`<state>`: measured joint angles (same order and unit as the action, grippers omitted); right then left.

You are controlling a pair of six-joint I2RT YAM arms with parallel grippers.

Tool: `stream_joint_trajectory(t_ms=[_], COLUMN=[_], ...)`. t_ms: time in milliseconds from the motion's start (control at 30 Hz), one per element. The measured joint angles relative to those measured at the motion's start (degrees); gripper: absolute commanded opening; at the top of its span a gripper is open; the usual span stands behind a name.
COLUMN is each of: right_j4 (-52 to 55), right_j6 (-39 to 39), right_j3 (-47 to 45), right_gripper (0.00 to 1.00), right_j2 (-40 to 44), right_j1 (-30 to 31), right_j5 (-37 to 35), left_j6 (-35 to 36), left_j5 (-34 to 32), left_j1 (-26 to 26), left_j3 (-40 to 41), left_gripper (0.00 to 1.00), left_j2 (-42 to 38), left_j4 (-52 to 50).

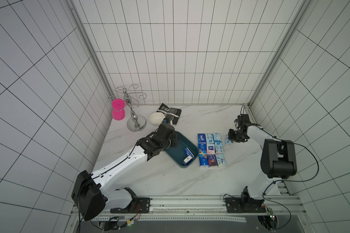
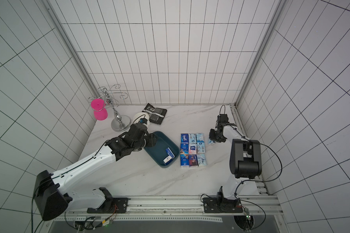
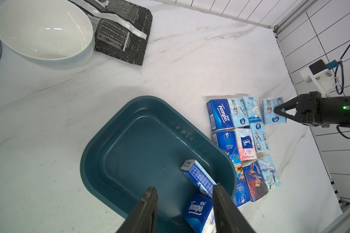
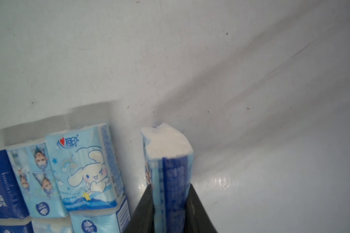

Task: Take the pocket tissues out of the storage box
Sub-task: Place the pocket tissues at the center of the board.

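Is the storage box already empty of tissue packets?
No, in the left wrist view a blue patterned packet and a Tempo packet lie inside the storage box.

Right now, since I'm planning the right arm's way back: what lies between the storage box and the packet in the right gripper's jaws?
A three-by-three block of pocket tissues lying on the table, shown in both top views.
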<state>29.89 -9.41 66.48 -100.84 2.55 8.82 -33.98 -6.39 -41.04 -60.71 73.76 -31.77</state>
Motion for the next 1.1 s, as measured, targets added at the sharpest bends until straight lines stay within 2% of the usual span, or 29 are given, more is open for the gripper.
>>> stream_joint_trajectory(t_ms=[167, 467, 600, 833, 1100], right_j4=[0.5, 2.56, 3.06, 3.17, 2.27], right_j6=[0.48, 1.97, 2.16, 2.1, 2.47], right_j3=[2.05, 2.58, 2.58, 2.58, 2.6], right_gripper=[0.43, 0.46, 0.43, 0.25, 0.22], right_j2=[-1.97, -2.36, -2.36, -2.43, -3.32], right_j1=[-0.35, -1.09, -1.29, -1.95, -2.19], right_j5=[-1.51, -6.12, -6.99, -6.62, -3.91], left_j6=[0.15, 0.13, 0.15, 0.35, 0.37], left_j5=[-1.03, -1.09, -0.9, -0.92, -1.31], left_j1=[0.0, 0.0, 0.0, 0.0, 0.0], left_j3=[-1.11, -1.11, -1.11, -1.11, -1.11], left_gripper=[0.48, 0.47, 0.48, 0.48, 0.48], left_j2=[0.0, 1.14, 1.44, 1.42, 1.29], left_j4=[-0.31, -0.39, -0.42, -0.44, -0.42])
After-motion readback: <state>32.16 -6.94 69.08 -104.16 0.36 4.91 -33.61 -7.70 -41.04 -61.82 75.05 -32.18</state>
